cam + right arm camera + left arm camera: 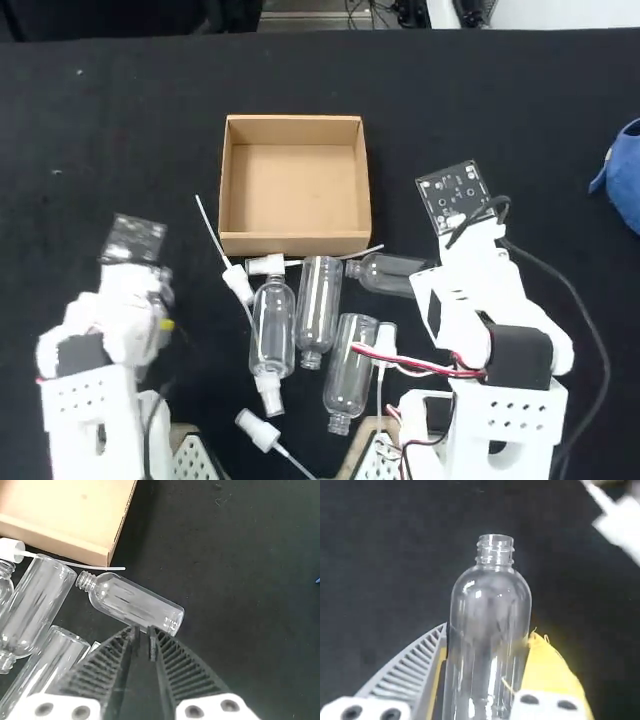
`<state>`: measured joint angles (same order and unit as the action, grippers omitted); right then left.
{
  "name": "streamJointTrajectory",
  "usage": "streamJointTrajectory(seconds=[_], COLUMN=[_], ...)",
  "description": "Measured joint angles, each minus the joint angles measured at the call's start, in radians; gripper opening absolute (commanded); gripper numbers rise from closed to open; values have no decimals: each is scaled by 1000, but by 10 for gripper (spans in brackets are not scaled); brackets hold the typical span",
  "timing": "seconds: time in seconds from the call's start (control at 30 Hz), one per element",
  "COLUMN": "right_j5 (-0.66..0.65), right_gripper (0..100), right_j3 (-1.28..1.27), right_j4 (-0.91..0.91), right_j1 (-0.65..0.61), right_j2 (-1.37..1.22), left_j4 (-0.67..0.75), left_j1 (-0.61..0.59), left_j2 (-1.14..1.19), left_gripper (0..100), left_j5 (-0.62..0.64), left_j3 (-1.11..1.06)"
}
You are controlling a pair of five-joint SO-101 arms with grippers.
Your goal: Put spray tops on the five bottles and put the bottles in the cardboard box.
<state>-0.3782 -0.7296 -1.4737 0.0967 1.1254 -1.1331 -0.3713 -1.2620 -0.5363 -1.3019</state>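
Between the fingers of the left pincer (489, 640), over the near left corner of the bench (120, 120), sat a clear bottle (492, 595). It was clamped around its body, with the bare threaded neck sticking out past the fingertips. As I judged it, that grip left the mouth free to take a spray top.

Four more bottles (318, 300) lay on their sides in a loose cluster between the cardboard box (290, 241) and the near edge, making five in all. Around them I counted five spray tops (237, 280), their thin tubes trailing. One top (268, 388) lay right at the mouth of a bottle, and I could not tell whether it was seated.

The single box stood mouth up at the middle of the bench, empty, so nothing was packed yet.

The right pincer (142, 629) hung with its fingers drawn to a narrow slit and nothing between them. It was just beside the base of the bottle (132, 602) nearest the box's front corner, probably placed to fetch a top or steady that bottle.
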Motion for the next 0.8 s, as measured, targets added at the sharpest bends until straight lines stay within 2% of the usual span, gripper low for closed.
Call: streamJointTrajectory(seconds=[0.23,0.47,0.67,0.8], right_j5=[0,0,0,0], right_gripper=[15,15,15,15], right_j3=[0,0,0,0], right_j4=[0,0,0,0], right_j1=[0,0,-2,-2], right_j2=[0,0,0,0], left_j4=[-20,-72,-63,-66], left_j1=[-259,-446,-539,-609], left_j2=[423,858,1011,1030], left_gripper=[30,41,202,205], left_j5=[-115,-264,-442,-589], left_j3=[307,548,632,667])
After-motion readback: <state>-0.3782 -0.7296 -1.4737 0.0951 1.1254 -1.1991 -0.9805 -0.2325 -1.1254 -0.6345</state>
